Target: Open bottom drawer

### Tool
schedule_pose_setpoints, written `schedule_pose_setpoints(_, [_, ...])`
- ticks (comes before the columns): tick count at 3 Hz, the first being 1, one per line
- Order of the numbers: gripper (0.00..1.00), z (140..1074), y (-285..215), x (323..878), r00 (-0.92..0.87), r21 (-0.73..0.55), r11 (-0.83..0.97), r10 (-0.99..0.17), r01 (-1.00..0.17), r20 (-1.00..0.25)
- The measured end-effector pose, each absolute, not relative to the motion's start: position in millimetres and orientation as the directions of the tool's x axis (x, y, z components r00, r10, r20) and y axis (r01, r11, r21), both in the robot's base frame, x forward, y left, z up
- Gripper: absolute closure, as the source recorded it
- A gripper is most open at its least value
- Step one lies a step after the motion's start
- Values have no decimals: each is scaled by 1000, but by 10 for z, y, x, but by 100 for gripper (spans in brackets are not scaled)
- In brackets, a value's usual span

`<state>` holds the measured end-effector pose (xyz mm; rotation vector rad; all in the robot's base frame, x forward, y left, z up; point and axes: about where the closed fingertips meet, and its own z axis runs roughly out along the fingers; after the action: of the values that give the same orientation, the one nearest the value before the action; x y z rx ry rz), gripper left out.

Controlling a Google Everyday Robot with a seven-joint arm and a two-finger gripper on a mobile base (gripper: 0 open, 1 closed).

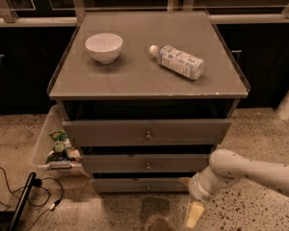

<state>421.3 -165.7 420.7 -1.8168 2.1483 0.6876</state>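
Seeing bottom drawer [125,185] lowest of three fronts, looks closed. Claw [193,214] hangs low just right of it, near floor [250,216]; it is wide open.

The cabinet [149,83] is seen from high up in front, fairly near, looked down on. The gripper [193,214] is seen at the bottom right.

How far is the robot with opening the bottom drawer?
Nothing looks done yet: the bottom drawer appears shut. In hand: the gripper hangs low, right of the drawer front and apart from its knob. Left: reach the knob, grip it and pull the drawer out.
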Motion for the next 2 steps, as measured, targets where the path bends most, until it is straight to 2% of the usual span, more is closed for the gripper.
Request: schedule_pose_setpoints(2, [0,3291,-1918,4734,-193,39,204,-823,-978,-535])
